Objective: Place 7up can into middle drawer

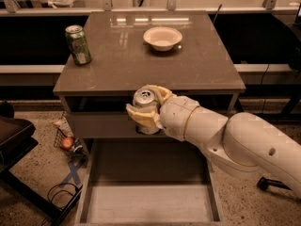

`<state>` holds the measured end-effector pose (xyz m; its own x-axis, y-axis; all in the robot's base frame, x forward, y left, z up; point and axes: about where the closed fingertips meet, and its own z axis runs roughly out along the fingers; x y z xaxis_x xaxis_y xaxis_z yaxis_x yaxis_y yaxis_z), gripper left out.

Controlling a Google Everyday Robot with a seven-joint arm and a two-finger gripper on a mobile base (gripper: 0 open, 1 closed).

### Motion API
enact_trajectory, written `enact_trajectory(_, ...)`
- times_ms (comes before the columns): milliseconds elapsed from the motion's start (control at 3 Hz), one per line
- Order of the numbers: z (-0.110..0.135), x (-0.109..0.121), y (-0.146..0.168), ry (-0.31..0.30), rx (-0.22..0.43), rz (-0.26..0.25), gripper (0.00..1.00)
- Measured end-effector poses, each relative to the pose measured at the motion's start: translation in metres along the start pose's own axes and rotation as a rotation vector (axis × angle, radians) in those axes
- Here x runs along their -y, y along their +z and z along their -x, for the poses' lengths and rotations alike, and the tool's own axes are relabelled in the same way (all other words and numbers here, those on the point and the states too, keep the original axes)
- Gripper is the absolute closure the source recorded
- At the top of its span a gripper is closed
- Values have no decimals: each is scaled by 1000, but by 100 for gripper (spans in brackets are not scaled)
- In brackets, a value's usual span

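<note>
My gripper (145, 108) is shut on the 7up can (145, 100), a small silvery can with a shiny metal top, held upright. It hangs in front of the cabinet's front edge, above the back part of the open middle drawer (146, 201). The drawer is pulled out toward the camera, wide and shallow, with a bare pale floor and low side walls. The cream arm reaches in from the lower right.
A darker green can (78, 44) stands at the left of the cabinet top (122, 65). A pale bowl (162, 37) sits near the back middle. A small basket with an orange object (68, 143) and cables lie on the floor at left.
</note>
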<state>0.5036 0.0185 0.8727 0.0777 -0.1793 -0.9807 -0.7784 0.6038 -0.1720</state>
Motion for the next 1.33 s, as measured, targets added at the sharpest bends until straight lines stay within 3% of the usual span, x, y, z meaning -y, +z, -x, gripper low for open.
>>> enact_trajectory(333, -42, -2, 15, 9, -3, 105, 100)
enact_trajectory(1000, -162, -32, -11, 57, -6, 365, 100)
enact_trajectory(1333, -162, -32, -11, 57, -6, 365, 100)
